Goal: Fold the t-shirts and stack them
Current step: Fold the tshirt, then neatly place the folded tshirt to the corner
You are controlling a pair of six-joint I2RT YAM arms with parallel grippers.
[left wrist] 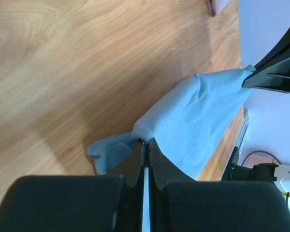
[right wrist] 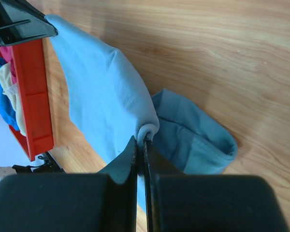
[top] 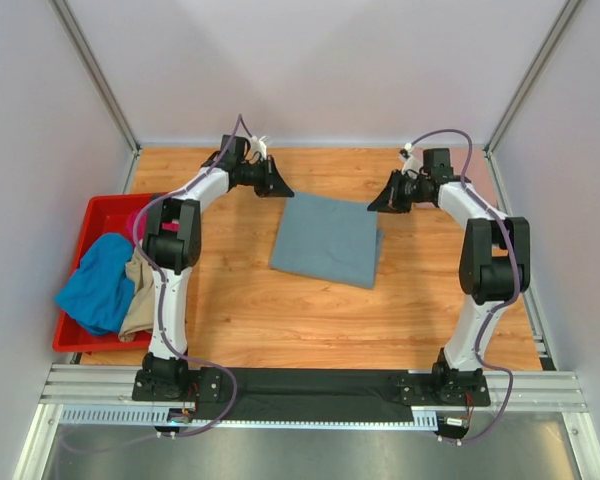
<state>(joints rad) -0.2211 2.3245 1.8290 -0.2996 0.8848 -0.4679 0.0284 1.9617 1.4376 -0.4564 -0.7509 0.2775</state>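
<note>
A slate grey-blue t-shirt [top: 325, 240] lies partly folded on the wooden table, its far edge lifted. My left gripper [top: 277, 187] is shut on its far left corner, seen in the left wrist view [left wrist: 146, 140] with the cloth [left wrist: 198, 116] stretched away from the jaws. My right gripper [top: 379, 204] is shut on the far right corner, seen in the right wrist view [right wrist: 142, 140] with the cloth [right wrist: 101, 92] spanning towards the other gripper. A bright blue t-shirt [top: 95, 283], a beige one [top: 140, 295] and a bit of magenta one [top: 138, 221] lie in the bin.
A red plastic bin [top: 92, 215] stands at the table's left edge; it also shows in the right wrist view [right wrist: 36, 96]. White walls with metal posts enclose the table on three sides. A rail runs along the near edge.
</note>
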